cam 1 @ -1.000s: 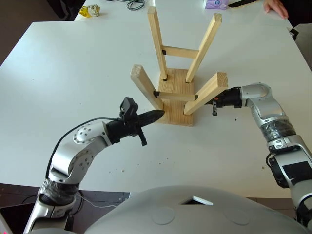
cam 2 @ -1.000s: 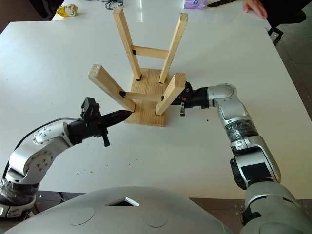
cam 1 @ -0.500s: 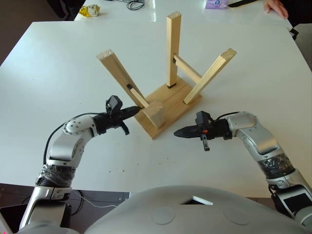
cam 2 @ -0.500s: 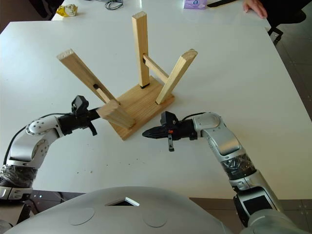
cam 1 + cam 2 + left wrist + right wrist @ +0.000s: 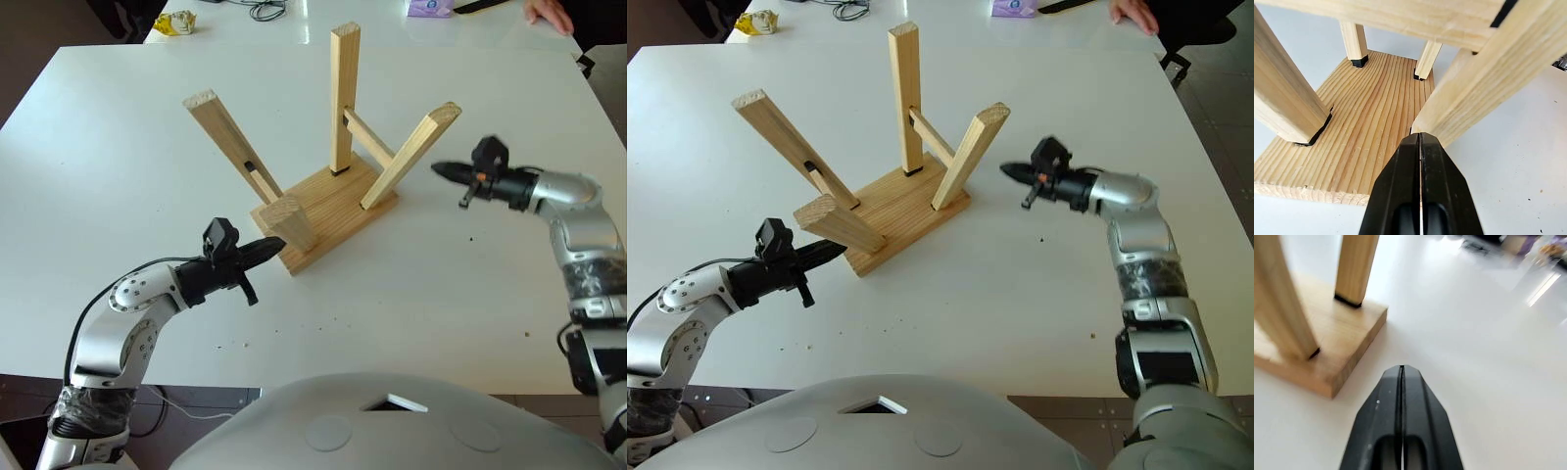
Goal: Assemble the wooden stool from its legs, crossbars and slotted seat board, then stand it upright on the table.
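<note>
Lower left, the left gripper (image 5: 272, 245) is aiming its pressed-together, empty fingers at the nearest leg (image 5: 292, 223), likely lining up a push. Mid-frame, the stool (image 5: 339, 147) is sitting upside down on the table (image 5: 118, 176), seat board (image 5: 328, 204) flat, legs splaying upward. Centre right, the right gripper (image 5: 438, 168), fingers also together and empty, is hovering by the right-hand leg (image 5: 407, 158). Half a second ago it was low by the board's near corner.

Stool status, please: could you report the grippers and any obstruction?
Left gripper shut, at near leg. Right gripper shut, beside right-hand leg. Stool inverted on seat board. No obstruction.
</note>
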`<state>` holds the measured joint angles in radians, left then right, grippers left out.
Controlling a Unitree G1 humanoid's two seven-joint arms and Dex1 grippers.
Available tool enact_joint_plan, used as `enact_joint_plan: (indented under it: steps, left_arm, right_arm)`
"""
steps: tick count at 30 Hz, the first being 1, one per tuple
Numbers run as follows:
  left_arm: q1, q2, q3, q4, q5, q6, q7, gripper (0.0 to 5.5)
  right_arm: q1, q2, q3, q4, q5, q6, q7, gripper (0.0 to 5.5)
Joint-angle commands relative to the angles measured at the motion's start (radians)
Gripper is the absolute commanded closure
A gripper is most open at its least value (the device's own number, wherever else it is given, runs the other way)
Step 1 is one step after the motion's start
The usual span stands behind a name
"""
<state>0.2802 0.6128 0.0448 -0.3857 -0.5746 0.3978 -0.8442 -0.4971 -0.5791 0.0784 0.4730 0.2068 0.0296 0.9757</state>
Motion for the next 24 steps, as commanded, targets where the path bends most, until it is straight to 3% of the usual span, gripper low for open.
enact_joint_plan:
  steps: [1, 8, 12, 19, 24]
  left_arm:
    - [-0.028, -0.028, -0.037, -0.004, 0.017, 0.027, 0.033, 5.47]
    - [-0.108, -0.064, -0.078, 0.097, 0.088, -0.004, 0.050, 5.47]
    - [-0.171, -0.055, -0.075, 0.204, 0.135, -0.047, 0.031, 5.47]
    - [-0.194, -0.036, -0.057, 0.305, 0.187, -0.116, -0.004, 5.47]
    - [-0.152, -0.026, -0.046, 0.265, 0.175, -0.116, -0.018, 5.47]
  right_arm:
    - [-0.088, 0.092, 0.059, 0.102, 0.002, -0.035, 0.131, 5.50]
    - [-0.028, 0.061, 0.086, 0.023, 0.035, 0.006, 0.346, 5.50]
    - [0.083, 0.025, 0.089, -0.155, 0.079, 0.090, 0.396, 5.50]
    - [0.359, -0.028, 0.073, -0.549, 0.175, 0.275, 0.335, 5.50]
    - [0.437, -0.019, 0.045, -0.629, 0.184, 0.324, 0.229, 5.50]
